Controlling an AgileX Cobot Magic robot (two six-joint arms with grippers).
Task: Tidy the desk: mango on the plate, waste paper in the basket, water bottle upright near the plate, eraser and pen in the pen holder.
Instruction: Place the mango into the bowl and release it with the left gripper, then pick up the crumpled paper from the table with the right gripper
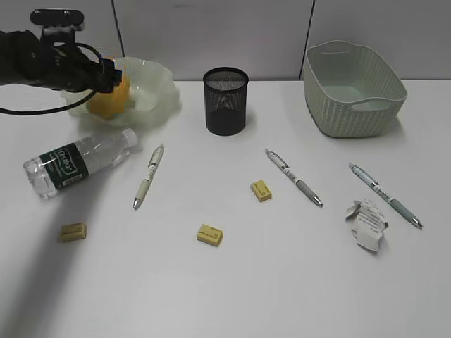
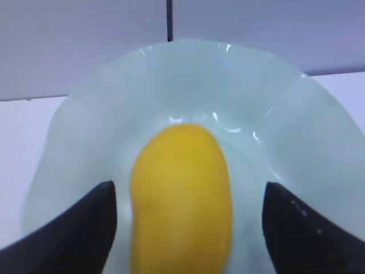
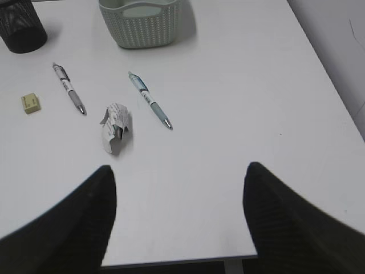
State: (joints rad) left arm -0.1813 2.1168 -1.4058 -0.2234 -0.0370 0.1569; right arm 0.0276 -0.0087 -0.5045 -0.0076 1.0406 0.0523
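Note:
The yellow mango (image 1: 111, 98) (image 2: 182, 200) lies in the ruffled pale green plate (image 1: 156, 90) (image 2: 285, 114) at the back left. My left gripper (image 1: 111, 76) (image 2: 188, 228) is open, one finger on each side of the mango with gaps between. The water bottle (image 1: 77, 160) lies on its side left of a pen (image 1: 149, 176). The mesh pen holder (image 1: 226, 101) (image 3: 21, 25) stands at back centre. Two more pens (image 1: 293, 177) (image 1: 385, 195), three erasers (image 1: 261, 191) (image 1: 210, 234) (image 1: 73, 232) and the waste paper (image 1: 367, 224) (image 3: 116, 127) lie on the desk (image 1: 282, 282). My right gripper (image 3: 179, 200) is open and empty above the desk's front right edge.
The woven basket (image 1: 354, 88) (image 3: 142, 25) stands at the back right, empty. A grey partition wall runs behind the desk. The desk's right edge and front edge show in the right wrist view.

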